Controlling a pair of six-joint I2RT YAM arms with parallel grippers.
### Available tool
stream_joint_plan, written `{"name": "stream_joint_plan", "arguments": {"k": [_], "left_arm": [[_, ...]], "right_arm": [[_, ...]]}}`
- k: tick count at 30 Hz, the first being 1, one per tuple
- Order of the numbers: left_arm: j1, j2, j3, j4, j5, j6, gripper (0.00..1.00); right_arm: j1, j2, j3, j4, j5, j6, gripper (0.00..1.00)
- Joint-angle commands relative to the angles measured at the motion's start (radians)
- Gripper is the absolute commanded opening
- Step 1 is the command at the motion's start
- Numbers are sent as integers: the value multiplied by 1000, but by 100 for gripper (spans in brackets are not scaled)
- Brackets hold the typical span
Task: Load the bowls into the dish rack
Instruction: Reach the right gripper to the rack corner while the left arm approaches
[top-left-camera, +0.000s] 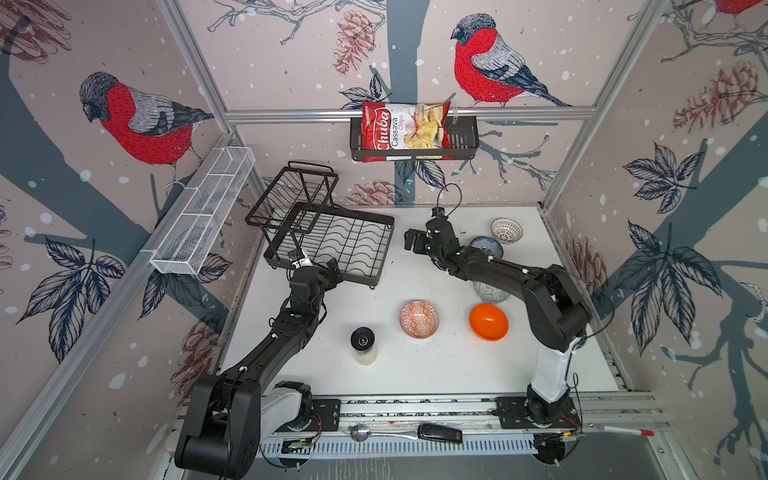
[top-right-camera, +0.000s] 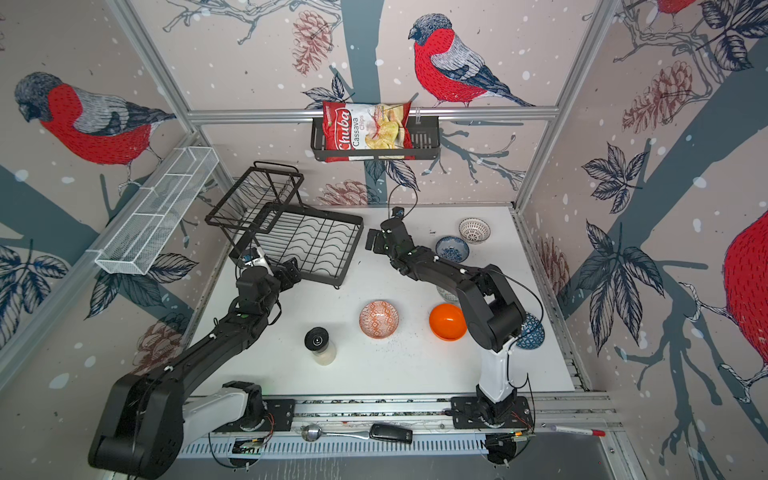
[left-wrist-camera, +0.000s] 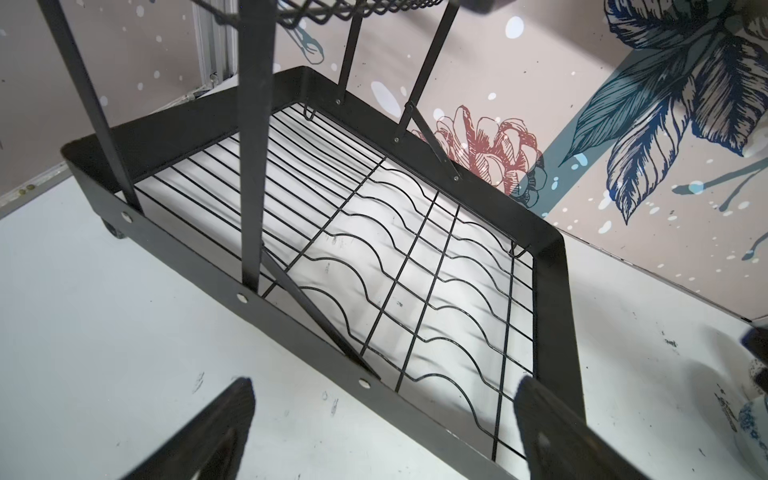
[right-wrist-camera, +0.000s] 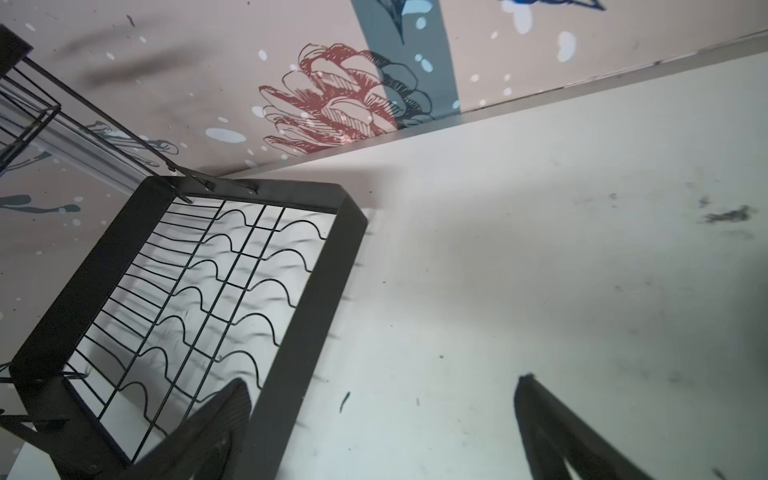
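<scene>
**Top views: six bowls on the table, dish rack not yet loaded**

Both top views: black wire dish rack (top-left-camera: 353, 211) sits back left on the white table (top-left-camera: 419, 374). Its upper basket (top-left-camera: 291, 195) is raised over the left part of the lower tray (top-left-camera: 385, 249).

Bowls, all on the table to the right of the rack:
- white lattice bowl (top-left-camera: 506, 230): back right
- blue-white bowl (top-left-camera: 486, 247): just beside it, partly behind the right arm (top-left-camera: 498, 270)
- grey-green bowl (top-left-camera: 490, 291): mostly hidden under that arm
- orange-white patterned bowl (top-left-camera: 419, 319) and plain orange bowl (top-left-camera: 489, 322): front middle, near each other, not touching
- second blue-white bowl (top-right-camera: 531, 331): seen in a top view, half hidden behind the arm's elbow

Left gripper (top-left-camera: 332, 272) is at the tray's near rim. Left wrist view: fingers (left-wrist-camera: 216, 424) wide apart, with the rim and wavy wires showing between them. Can't tell if it touches the rim.

Right gripper (top-left-camera: 410, 242) is just right of the tray's right rim, clear of it. Right wrist view: fingers (right-wrist-camera: 208, 432) spread, with bare table between them.

Black-capped jar (top-left-camera: 363, 345) stands front left of the orange-white patterned bowl.
</scene>
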Motion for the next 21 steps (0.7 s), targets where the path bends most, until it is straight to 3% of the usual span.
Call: {"name": "stream_joint_plan", "arguments": {"k": [1, 7, 12, 21], "left_arm": [[-1, 22, -24, 164, 94, 45, 97], [-1, 78, -18, 204, 194, 52, 97], [-4, 54, -16, 187, 198, 43, 97], [-5, -4, -19, 168, 185, 55, 97]], "right_arm": [[45, 104, 140, -125, -7, 39, 98], [103, 288, 383, -254, 10, 36, 91], [139, 423, 576, -362, 51, 19, 81], [148, 526, 692, -408, 73, 14, 68]]}}
